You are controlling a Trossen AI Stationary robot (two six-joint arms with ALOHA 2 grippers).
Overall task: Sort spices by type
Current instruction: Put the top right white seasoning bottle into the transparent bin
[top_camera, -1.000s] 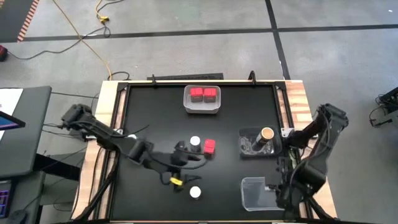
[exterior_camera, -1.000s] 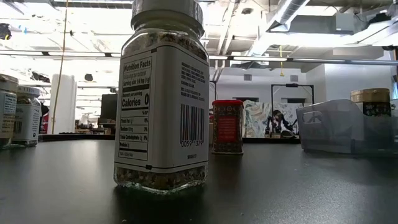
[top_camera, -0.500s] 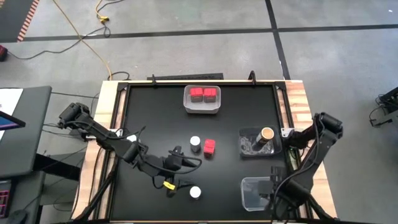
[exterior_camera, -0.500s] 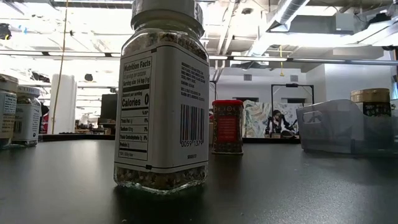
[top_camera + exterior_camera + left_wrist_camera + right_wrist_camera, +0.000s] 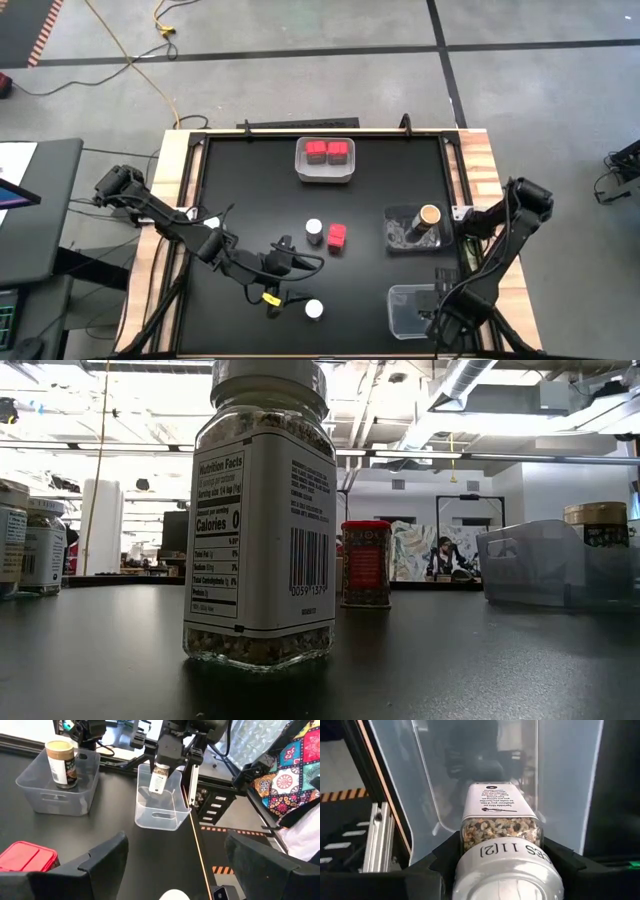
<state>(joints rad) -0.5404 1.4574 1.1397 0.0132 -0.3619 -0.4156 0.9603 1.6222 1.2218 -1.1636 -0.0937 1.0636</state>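
Observation:
My right gripper [image 5: 432, 308] is shut on a white-lidded spice jar [image 5: 501, 815] inside the otherwise empty clear bin [image 5: 408, 312] at the table's near right. My left gripper [image 5: 300, 257] stands open and empty, well above the table's near middle. A white-lidded jar [image 5: 314, 231] and a red box [image 5: 337, 236] stand just beyond it, and another white-lidded jar [image 5: 314, 309] stands on its near side. Two red boxes [image 5: 327, 150] sit in the white bin [image 5: 326, 176] at the far edge. A brown jar [image 5: 429, 216] stands in a second clear bin [image 5: 398, 240]. My right gripper pinches the jar at its lid end [image 5: 506, 851], one finger [image 5: 445, 857] on each side. The fingers come from above, pointing down. The jar hangs upright below them, lid up and base [image 5: 156, 789] down, lowered into the clear bin.
The low view has the nearest jar [image 5: 260, 510] filling its foreground, with the red box [image 5: 366, 563] and the clear bin [image 5: 550, 565] behind it. Bare black table lies left of the white bin and between the two clear bins. The table's wooden rails run along both sides.
My left gripper has drawn back from the white-lidded jar in the middle, toward the table's near-left. My right arm has swung toward the near edge, and its gripper has come down lower over the clear bin. The jars and boxes on the table have stayed put.

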